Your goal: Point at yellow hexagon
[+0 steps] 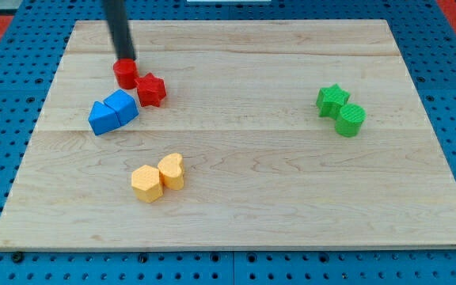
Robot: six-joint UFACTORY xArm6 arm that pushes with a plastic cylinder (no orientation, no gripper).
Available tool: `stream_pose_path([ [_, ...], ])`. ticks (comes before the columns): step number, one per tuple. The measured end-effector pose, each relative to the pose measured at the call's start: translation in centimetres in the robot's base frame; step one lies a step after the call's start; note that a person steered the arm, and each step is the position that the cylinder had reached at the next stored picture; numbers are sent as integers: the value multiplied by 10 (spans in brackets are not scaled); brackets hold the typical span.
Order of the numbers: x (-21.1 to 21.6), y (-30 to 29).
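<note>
I have no pincer on this arm, so nothing can spread, press together or pinch; what I drive is a straight dark rod, and my tip [125, 61] sits at the upper left of the wooden surface [236, 214]. The tip comes down right at the top edge of a red round block [124, 74], and from this angle I cannot tell whether it touches that block or stands just behind it. Just to the view's right of the round one, and touching it or nearly so, lies a red star block [151, 90]. Below and to the view's left of these are two blue blocks pressed against each other, a blue wedge block [101, 117] and a blue house-shaped block [123, 105]. The yellow hexagon [146, 184] lies well apart from my tip, toward the view's bottom in the left half of the surface, with a yellow heart block [172, 170] touching its right side. Far off on the view's right sit a green star block [333, 100] and a green round block [351, 119], side by side and touching.
</note>
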State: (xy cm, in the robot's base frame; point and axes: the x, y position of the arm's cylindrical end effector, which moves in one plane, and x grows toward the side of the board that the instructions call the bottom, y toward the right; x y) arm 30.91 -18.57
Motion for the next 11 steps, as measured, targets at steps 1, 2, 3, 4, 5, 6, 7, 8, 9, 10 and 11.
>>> stream_pose_path([
  [1, 25, 1],
  [2, -8, 51],
  [3, -24, 175],
  [4, 26, 189],
  [5, 80, 120],
  [6, 147, 42],
  [7, 194, -27],
  [8, 244, -55],
  [9, 257, -7],
  [10, 254, 36],
  [11, 234, 104],
])
